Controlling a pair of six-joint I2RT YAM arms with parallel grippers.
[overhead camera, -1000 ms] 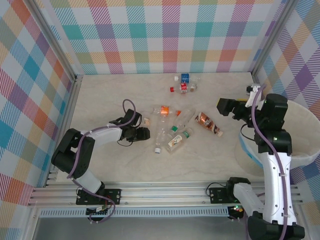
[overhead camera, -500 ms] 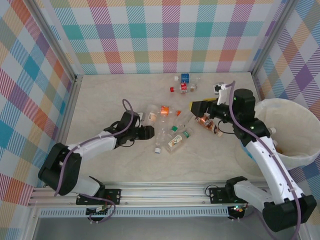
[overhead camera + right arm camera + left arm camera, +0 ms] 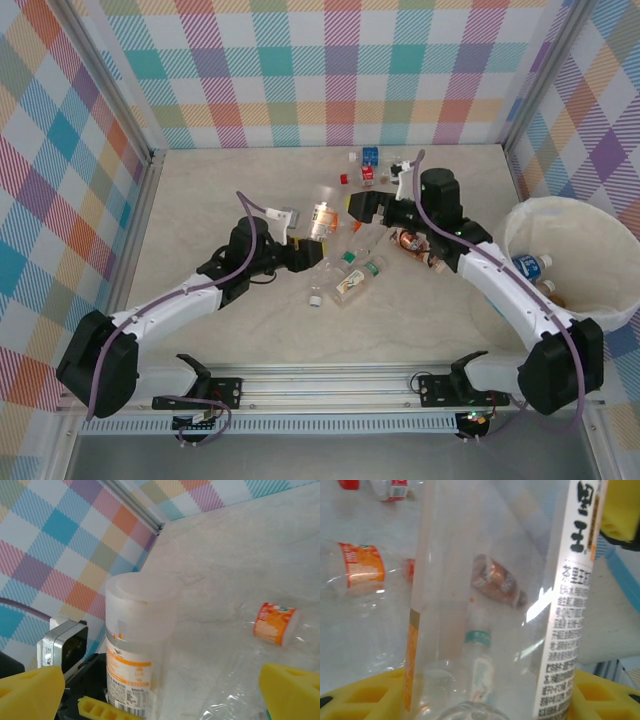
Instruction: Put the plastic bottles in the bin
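**Left gripper.** The left gripper (image 3: 308, 252) is clenched on a clear bottle (image 3: 323, 217), which stands upright above the desk (image 3: 220, 200) near the centre. In the left wrist view, the yellow pads (image 3: 357, 700) sit at either side of the bottle base. The bottle's upper end is cut off by the frame in that view. Its label carries orange bands and printed text that is clear enough to read in part.

**Right gripper.** The right gripper (image 3: 362, 207) is released, with its yellow fingertips (image 3: 30, 690) spread wide apart. It sits just beside the held bottle, on the bottle's right in the top view. Whether it touches the bottle cannot be told.

**Bottles on the desk.**
- An orange-labelled bottle (image 3: 275, 623) lies on its side near the held one. Its clear body is hard to trace against the pale surface.
- A brown-labelled bottle (image 3: 415, 245) lies partly under the right arm.
- A green-capped bottle (image 3: 350, 258) lies in the centre cluster. In the left wrist view it shows only distorted through the held bottle's wall.
- A small group of far bottles (image 3: 367, 170) lies near the back wall. Their count is unclear.

**Bin.** The bin (image 3: 605, 315) stands at the right edge of the desk, well apart from the held bottle, and the right arm overlaps its near wall. A blue-labelled bottle (image 3: 525, 265) lies inside it, and at least one more bottle lies beside that one.
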